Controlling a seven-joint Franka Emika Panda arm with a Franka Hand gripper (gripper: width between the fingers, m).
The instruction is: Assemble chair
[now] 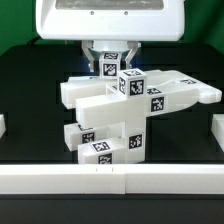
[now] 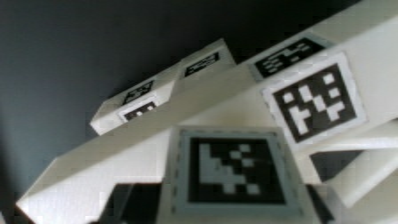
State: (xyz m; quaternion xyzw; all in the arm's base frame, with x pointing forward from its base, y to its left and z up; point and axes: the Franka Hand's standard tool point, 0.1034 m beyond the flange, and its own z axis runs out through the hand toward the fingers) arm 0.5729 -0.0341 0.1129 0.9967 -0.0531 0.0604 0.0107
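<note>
Chair (image 1: 125, 105) parts form one joined white body standing on the black table (image 1: 30, 125), near the middle of the exterior view and directly below the gripper (image 1: 112, 62). A small tagged block (image 1: 112, 62) at the top of the body sits between the fingers. The jaws stand partly closed with this block between them and appear to clamp it, though contact at the pads is not clearly visible. The wrist view shows tagged white faces (image 2: 222, 165) close under the camera, which fits a grip at the top.

Handling, judged from appearance: the pieces look rigid, light and smooth, so they are likely to slip under a weak pinch. Joints between pieces may loosen if the body is lifted by one end. Take hold on flat opposite faces of a block, close to the centre.

Orientation: the long bars (image 1: 175, 95) run roughly level, from the exterior view's left toward its right, rising slightly to the right. A lower block (image 1: 105, 148) rests on the table beneath them.
</note>
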